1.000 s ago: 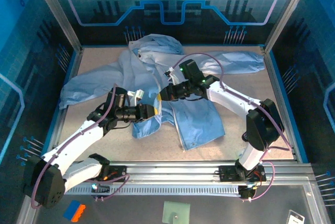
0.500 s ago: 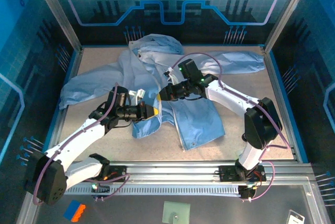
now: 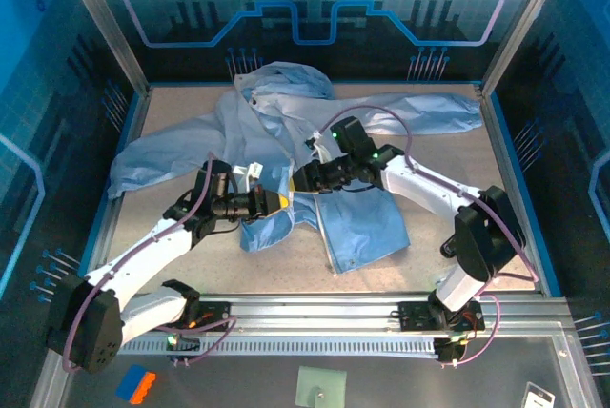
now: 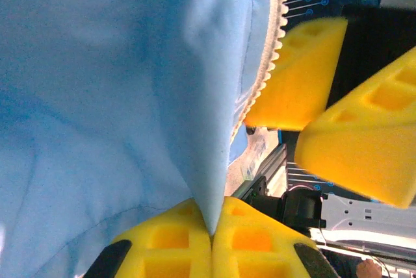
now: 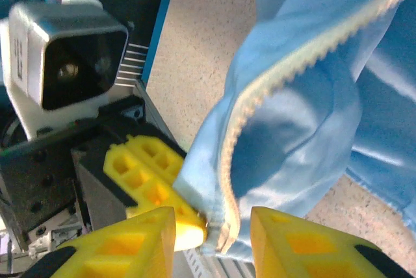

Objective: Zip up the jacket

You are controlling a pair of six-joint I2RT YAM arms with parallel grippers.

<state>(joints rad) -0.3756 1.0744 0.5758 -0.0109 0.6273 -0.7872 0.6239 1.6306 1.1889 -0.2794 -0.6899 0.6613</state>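
Pinching jacket (image 4: 97,96) edge in clenched left gripper (image 4: 211,226); straddling zipper teeth (image 5: 286,63) with released right gripper (image 5: 213,226), over speckled table (image 5: 208,44).

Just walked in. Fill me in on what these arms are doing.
Two robot arms are working on a pale blue jacket spread on the table. The left gripper is pinched shut on a fold of fabric beside the zipper teeth. The right gripper faces it, open, with that single unjoined toothed edge hanging between its fingers.
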